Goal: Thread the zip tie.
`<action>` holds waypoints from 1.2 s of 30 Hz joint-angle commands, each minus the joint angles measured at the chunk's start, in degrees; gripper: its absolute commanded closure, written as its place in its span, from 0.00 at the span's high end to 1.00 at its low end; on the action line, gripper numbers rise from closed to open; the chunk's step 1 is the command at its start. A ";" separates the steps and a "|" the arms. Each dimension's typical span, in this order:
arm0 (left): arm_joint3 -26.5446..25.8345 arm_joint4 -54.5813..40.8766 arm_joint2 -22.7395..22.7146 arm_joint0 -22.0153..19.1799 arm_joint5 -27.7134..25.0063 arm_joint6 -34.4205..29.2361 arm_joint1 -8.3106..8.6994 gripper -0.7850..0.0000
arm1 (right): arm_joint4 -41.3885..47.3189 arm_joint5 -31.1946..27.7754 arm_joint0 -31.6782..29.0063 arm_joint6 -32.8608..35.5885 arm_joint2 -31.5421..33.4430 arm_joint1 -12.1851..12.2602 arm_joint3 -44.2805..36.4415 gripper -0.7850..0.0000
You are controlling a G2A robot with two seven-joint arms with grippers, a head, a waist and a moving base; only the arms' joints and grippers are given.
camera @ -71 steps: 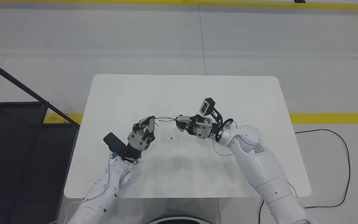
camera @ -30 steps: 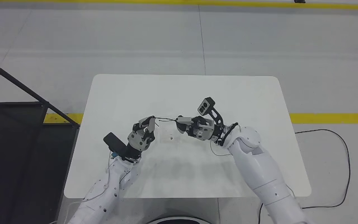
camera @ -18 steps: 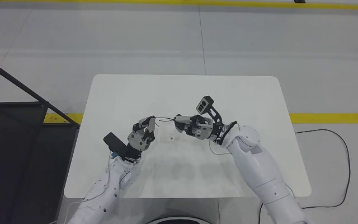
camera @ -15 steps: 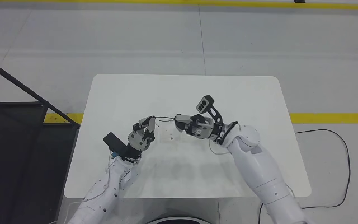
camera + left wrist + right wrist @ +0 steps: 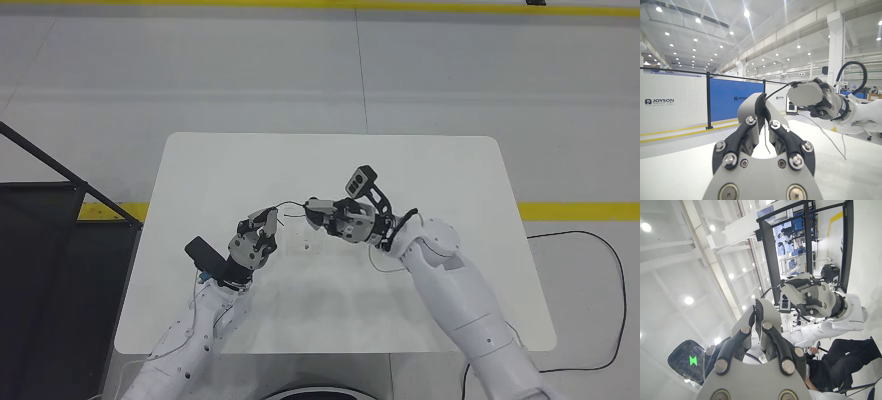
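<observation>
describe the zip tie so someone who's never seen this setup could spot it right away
Look at the middle of the white table, where the two grippers meet above it. The zip tie is the thin black strand arching between the left gripper and the right gripper, both shut on it. It is the only dark, hair-thin line bridging them.

White arms [image 5: 462, 300] carry grey claws [image 5: 763, 98] with black ribbed pads [image 5: 759, 110].
</observation>
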 commanded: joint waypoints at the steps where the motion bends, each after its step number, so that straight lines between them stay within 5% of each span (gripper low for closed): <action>1: 0.00 0.00 0.00 0.00 0.00 0.00 0.00 0.00 | 0.21 -0.18 0.19 0.08 -0.04 -0.09 0.38 0.00; 11: 0.00 0.00 0.00 0.00 0.00 0.00 0.00 0.00 | 1.39 -0.83 -2.69 1.11 3.15 0.58 -1.64 0.00; 22: 0.00 0.00 0.00 0.00 0.00 0.00 0.00 0.00 | 1.43 9.98 -4.43 -4.09 6.61 1.71 -5.08 0.00; 36: 0.00 0.00 0.00 0.00 0.00 0.00 0.00 0.00 | 1.43 9.98 -4.43 -4.09 6.61 1.71 -5.08 0.00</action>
